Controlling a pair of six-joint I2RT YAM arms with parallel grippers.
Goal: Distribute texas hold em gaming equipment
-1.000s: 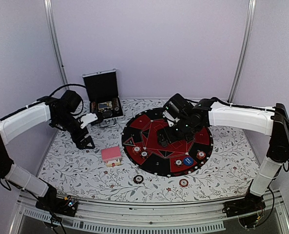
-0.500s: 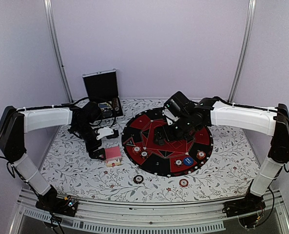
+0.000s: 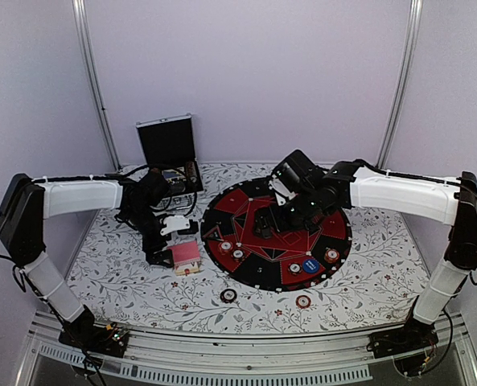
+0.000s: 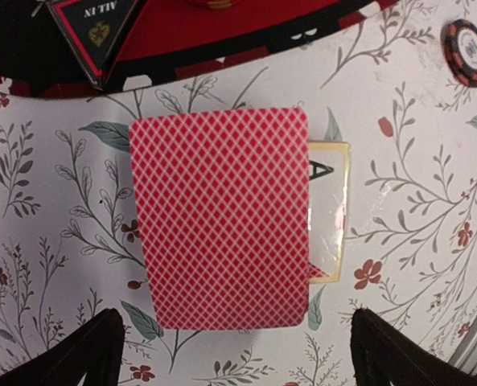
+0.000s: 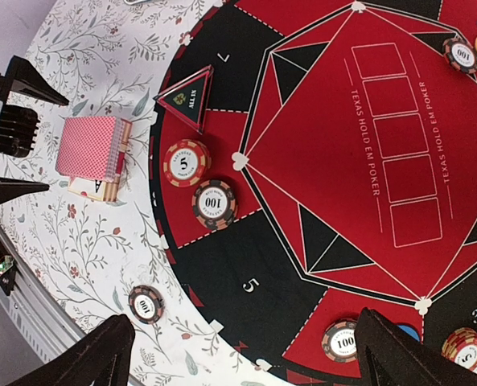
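Stack of pink-backed playing cards [image 4: 222, 217] lying on the floral-patterned surface [image 4: 415, 185] just beside the round red-and-black felt mat [image 5: 318, 104], which carries striped poker chips [image 5: 186, 163]; left tool [image 4: 238, 354] spread wide and empty near the stack, right tool [image 5: 246, 354] likewise wide and empty above the mat.

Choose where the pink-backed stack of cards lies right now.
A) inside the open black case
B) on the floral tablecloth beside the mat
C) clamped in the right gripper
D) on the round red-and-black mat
B: the pink-backed stack of cards lies flat on the floral tablecloth, just outside the edge of the round mat and touched by no gripper.
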